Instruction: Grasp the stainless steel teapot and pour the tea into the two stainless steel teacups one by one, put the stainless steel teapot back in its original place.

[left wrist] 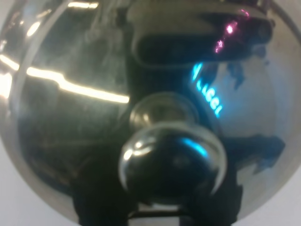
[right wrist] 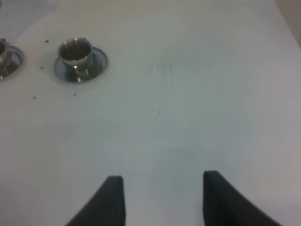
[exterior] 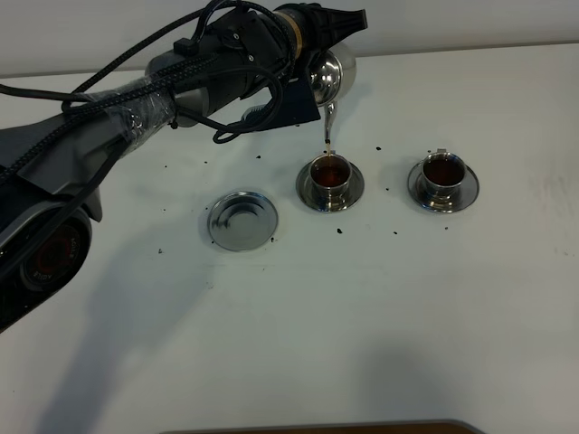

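Note:
My left gripper (exterior: 318,54) is shut on the stainless steel teapot (exterior: 333,74), held tilted above the table with its spout over the left teacup (exterior: 330,174). A thin stream of tea runs from the spout into that cup, which holds brown tea. The right teacup (exterior: 443,174) also holds brown tea; it shows in the right wrist view (right wrist: 75,52). The empty pot saucer (exterior: 241,219) lies left of the cups. The pot's lid and knob (left wrist: 171,162) fill the left wrist view. My right gripper (right wrist: 162,197) is open over bare table, out of the high view.
Each cup stands on its own steel saucer (exterior: 308,188). Small dark specks (exterior: 339,231) are scattered on the white table (exterior: 380,325) around the cups. The left arm and its cables (exterior: 109,108) stretch across the back left. A brown edge (exterior: 362,427) shows at the front.

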Tool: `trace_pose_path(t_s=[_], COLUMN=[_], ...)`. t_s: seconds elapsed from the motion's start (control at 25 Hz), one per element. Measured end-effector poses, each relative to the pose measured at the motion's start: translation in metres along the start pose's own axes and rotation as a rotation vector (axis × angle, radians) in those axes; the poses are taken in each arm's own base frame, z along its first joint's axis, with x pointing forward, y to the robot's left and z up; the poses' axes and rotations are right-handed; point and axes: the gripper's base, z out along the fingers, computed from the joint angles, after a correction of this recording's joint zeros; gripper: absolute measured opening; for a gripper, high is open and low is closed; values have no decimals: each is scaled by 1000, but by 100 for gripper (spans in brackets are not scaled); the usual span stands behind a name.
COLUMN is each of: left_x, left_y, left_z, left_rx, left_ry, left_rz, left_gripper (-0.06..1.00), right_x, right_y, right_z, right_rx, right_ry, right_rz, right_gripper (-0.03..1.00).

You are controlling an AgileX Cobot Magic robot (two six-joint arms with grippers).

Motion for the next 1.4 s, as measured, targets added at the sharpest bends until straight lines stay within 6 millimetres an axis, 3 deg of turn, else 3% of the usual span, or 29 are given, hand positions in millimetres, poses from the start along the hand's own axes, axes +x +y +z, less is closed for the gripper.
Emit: trace_pose_path(t_s=[0.52, 1.04, 1.24, 1.4], left_x=[-1, -14, -14, 1], left_y=[0, -13, -16, -21], left_z=[0, -2, -3, -14], left_rx=[4, 151, 180, 211], left_ry=[-9, -144, -145, -116], left_rz=[-19, -155, -268, -429], left_gripper=[25, 25, 25, 25], right_x=[0, 0, 0, 0], right_y=[0, 0, 0, 0], right_z=[0, 0, 0, 0], right_rx=[0, 0, 0, 0], right_ry=[0, 0, 0, 0], right_rz=[0, 0, 0, 0], right_gripper=[38, 38, 38, 38])
